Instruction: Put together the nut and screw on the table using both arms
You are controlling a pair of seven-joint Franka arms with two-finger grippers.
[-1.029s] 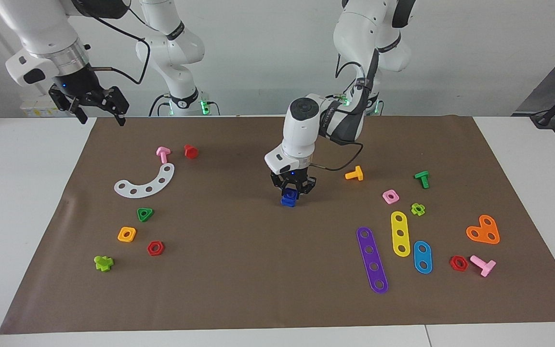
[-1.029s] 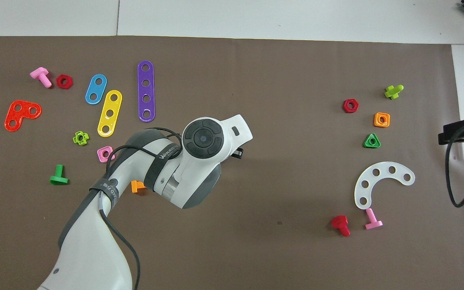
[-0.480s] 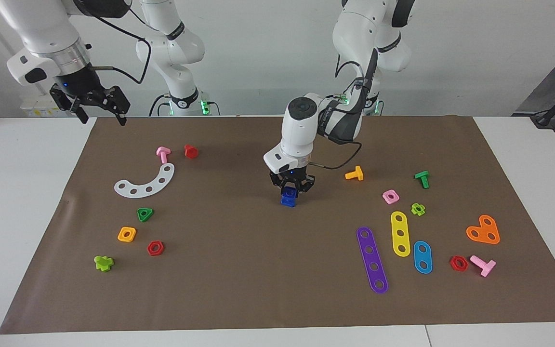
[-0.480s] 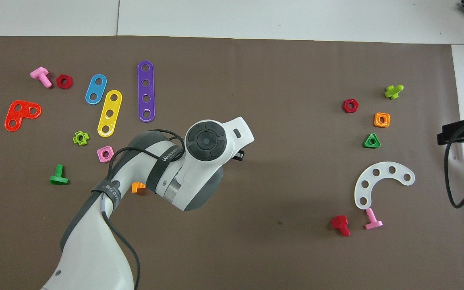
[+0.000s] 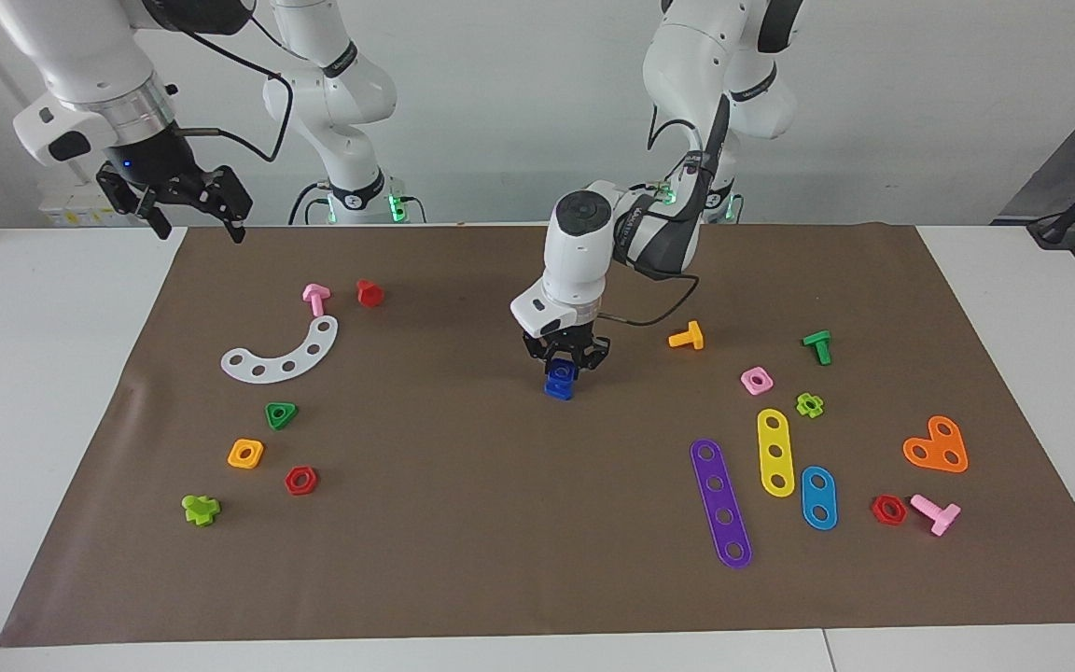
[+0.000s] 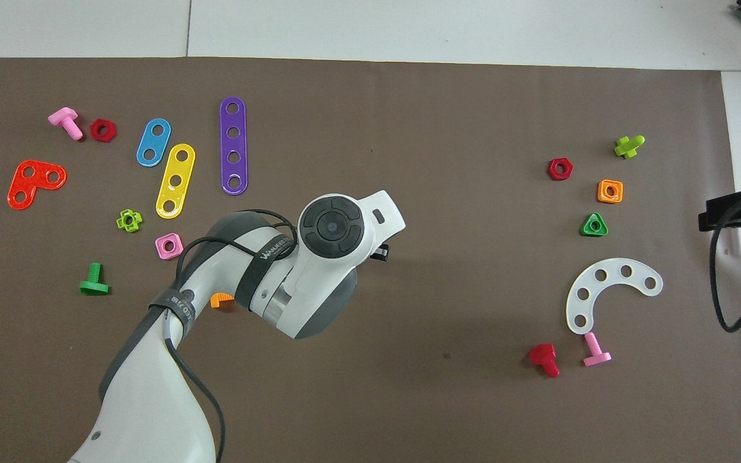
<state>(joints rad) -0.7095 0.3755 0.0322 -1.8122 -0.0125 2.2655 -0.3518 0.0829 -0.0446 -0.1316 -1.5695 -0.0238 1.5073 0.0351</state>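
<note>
1. The left arm (image 5: 668,233) reaches out over the middle of the brown mat (image 5: 463,523), wrist pointing straight down.
2. The left gripper (image 5: 564,366) hangs low over the mat's middle, fingers closed.
3. The right gripper (image 5: 185,203) waits raised over the mat's right edge, fingers spread.

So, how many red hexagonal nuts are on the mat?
2. One red nut lies beside a pink bolt at the left arm's end; the other beside the orange square nut at the right arm's end.
</note>
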